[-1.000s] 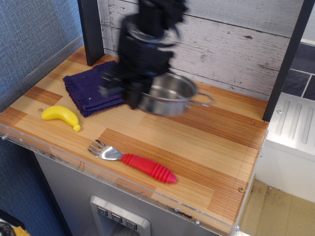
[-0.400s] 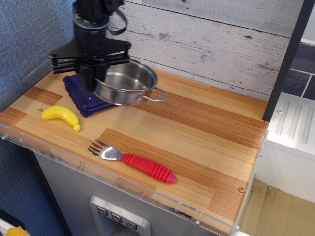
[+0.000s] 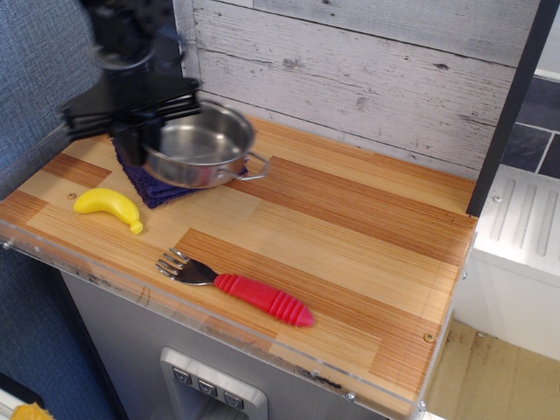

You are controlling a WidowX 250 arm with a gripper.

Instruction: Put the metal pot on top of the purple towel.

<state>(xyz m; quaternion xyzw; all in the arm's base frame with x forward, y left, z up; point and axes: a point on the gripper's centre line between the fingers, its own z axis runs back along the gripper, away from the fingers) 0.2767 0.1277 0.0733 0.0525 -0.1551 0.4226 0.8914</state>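
The metal pot (image 3: pixel 197 150) is shiny and round, with a wire loop handle pointing right. It hangs a little above the purple towel (image 3: pixel 150 187) and covers most of it; only the towel's front edge and left side show. My gripper (image 3: pixel 140 144) is black and blurred, shut on the pot's left rim at the back left of the wooden counter.
A yellow toy banana (image 3: pixel 108 207) lies in front of the towel near the left edge. A fork with a red handle (image 3: pixel 238 290) lies near the front edge. A dark post (image 3: pixel 163 35) stands behind the towel, and a grey plank wall (image 3: pixel 367 70) runs along the back.
My gripper has carried the pot left from the middle of the counter to above the towel, and lower than half a second ago.
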